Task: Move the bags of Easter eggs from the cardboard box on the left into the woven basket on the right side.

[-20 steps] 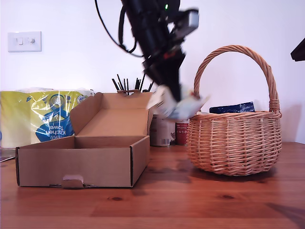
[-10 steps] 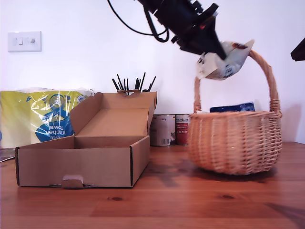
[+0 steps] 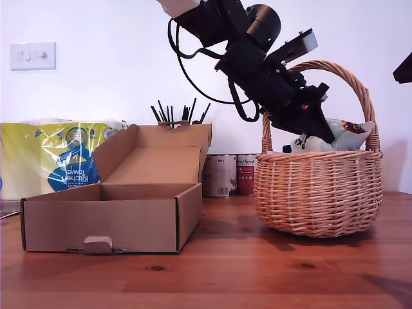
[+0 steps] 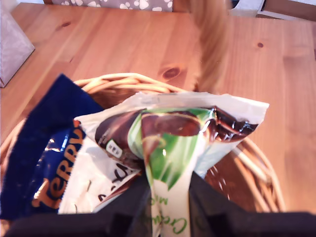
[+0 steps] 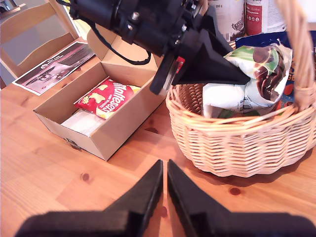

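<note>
On a wooden surface [image 3: 232,270] before a white wall, my first tool [image 3: 315,132] pinches a white-and-green bag [image 4: 170,148] over the wicker basket [image 3: 315,193] at the exterior view's right, beside a blue bag [image 4: 44,158]. My second tool [image 5: 164,190] hovers pressed together; a red bag [image 5: 108,96] lies in the cardboard box [image 3: 106,222].

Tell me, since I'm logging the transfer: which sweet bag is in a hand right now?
The white-and-green bag, pinched by my first hand over the basket; the blue one lies loose inside.

Towel pack [image 3: 55,156]: I see it by the exterior view's left edge.
Tins [image 3: 228,174]: two, side by side.
Switch [image 3: 33,56]: on the wall.
</note>
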`<move>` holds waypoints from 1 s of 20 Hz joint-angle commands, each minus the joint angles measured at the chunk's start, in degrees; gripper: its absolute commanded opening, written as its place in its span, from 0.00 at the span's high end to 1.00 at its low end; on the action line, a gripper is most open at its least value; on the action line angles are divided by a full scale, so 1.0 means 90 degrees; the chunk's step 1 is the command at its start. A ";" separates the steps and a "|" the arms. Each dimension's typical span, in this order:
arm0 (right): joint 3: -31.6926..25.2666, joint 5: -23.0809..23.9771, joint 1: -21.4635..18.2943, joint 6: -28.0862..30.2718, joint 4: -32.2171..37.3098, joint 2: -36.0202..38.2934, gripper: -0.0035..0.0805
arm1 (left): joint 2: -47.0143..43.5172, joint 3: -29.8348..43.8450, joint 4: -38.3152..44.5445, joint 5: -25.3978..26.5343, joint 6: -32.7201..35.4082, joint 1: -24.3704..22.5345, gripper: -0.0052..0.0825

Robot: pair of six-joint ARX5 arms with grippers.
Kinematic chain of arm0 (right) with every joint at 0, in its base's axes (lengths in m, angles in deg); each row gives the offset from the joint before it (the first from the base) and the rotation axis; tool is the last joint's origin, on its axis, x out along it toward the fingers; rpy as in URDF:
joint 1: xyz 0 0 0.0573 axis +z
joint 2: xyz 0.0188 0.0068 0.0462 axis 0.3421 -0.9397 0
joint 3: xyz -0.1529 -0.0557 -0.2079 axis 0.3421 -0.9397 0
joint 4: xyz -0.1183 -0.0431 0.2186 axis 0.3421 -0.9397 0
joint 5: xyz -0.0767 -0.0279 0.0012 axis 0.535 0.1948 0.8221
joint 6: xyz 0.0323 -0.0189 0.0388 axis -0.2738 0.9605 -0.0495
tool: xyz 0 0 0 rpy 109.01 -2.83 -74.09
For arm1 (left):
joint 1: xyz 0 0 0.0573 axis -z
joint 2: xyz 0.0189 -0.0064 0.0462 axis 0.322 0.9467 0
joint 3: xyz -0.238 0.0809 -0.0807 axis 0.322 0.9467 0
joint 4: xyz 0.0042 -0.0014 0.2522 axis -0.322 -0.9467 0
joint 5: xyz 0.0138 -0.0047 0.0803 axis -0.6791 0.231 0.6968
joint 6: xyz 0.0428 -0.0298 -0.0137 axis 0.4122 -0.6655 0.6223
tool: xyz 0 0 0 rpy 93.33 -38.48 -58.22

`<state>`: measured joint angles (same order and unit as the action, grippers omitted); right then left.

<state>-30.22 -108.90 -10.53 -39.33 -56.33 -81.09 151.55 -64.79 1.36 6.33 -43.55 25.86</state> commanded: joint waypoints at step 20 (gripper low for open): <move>0.0095 -0.0019 0.0029 0.0000 0.0024 0.0005 0.97 | -0.1426 -0.0015 -0.1841 -0.0022 -0.0007 -0.0262 0.94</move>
<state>-30.22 -108.90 -10.53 -39.33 -56.33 -81.09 139.18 -64.79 -14.81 6.55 -43.53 23.80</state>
